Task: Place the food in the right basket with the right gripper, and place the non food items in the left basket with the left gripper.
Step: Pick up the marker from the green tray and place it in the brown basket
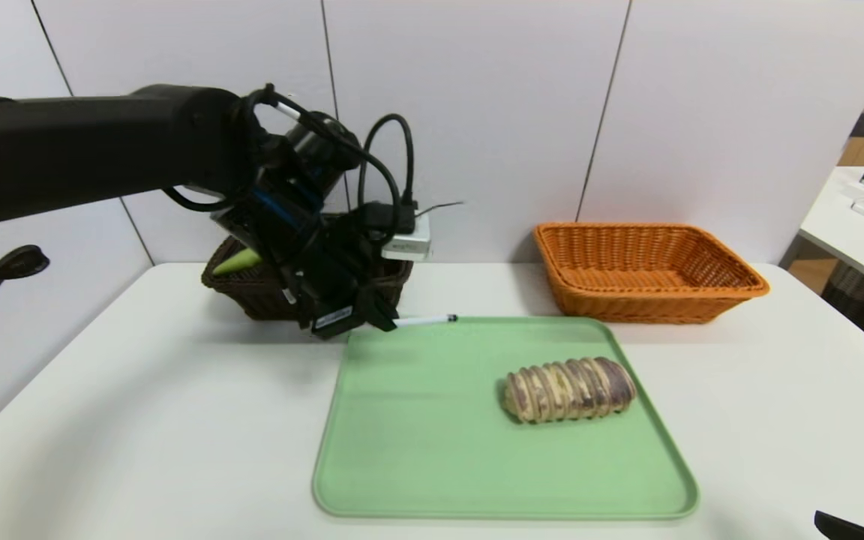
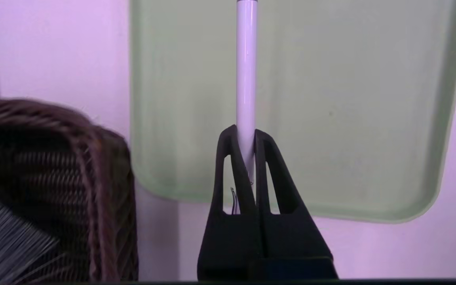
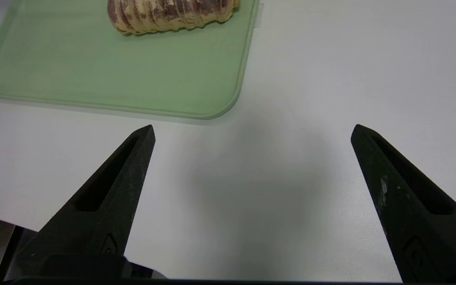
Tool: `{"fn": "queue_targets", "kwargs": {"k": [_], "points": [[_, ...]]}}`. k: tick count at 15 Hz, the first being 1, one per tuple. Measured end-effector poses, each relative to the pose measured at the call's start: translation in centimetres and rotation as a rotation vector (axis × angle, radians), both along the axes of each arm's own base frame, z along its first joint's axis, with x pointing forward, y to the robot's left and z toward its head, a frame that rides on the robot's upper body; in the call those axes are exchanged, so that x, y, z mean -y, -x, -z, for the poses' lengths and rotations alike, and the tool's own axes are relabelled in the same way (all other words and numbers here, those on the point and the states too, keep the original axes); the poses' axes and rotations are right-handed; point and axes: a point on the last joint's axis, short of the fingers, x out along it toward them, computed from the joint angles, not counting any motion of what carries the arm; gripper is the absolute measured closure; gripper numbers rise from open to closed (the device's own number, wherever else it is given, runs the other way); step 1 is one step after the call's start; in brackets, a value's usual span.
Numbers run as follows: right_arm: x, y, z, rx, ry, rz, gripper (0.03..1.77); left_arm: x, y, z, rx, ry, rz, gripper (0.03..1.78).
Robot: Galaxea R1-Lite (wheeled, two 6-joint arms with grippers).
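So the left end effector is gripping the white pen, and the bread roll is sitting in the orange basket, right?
Not quite. The left end effector does grip the white pen, but the bread roll lies on the green tray; the orange basket holds nothing, as the head view shows.

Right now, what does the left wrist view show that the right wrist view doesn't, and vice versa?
Left wrist only: the left gripper, fingers shut on the white pen, plus the dark brown basket with black brush bristles inside.
Right wrist only: the right gripper, open over bare table, and the striped bread roll lying on the tray.
Both: the green tray.
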Motion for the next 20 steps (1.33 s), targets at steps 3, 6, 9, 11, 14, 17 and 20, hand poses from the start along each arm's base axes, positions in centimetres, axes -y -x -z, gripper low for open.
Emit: {"fn": "queue_targets", "kwargs": {"k": [3,6,9,11,14,17,20], "points": [[0.0,0.0,0.0,0.000,0.000,0.000,0.09,-2.3,-0.5,-1.4,0.047,0.020,-0.065,1.76],[0.0,0.0,0.1,-0.003,0.000,-0.001,0.09,-4.4,-1.4,-2.0,0.086,0.040,-0.127,1.76],[0.0,0.1,0.2,-0.005,0.000,-0.001,0.09,-5.9,-2.3,-2.4,0.131,0.058,-0.172,1.76],[0.0,0.1,0.2,-0.006,0.000,0.002,0.09,-6.2,-2.8,-2.5,0.163,0.071,-0.187,1.76],[0.0,0.1,0.3,-0.007,0.001,0.005,0.09,-6.7,-4.1,-1.9,0.192,0.083,-0.211,1.76],[0.0,0.1,0.3,-0.009,0.002,0.005,0.09,-7.1,-5.6,-0.8,0.201,0.084,-0.231,1.76],[0.0,0.2,0.5,-0.014,0.002,0.005,0.09,-7.6,-6.5,0.2,0.182,0.072,-0.251,1.76]]}}
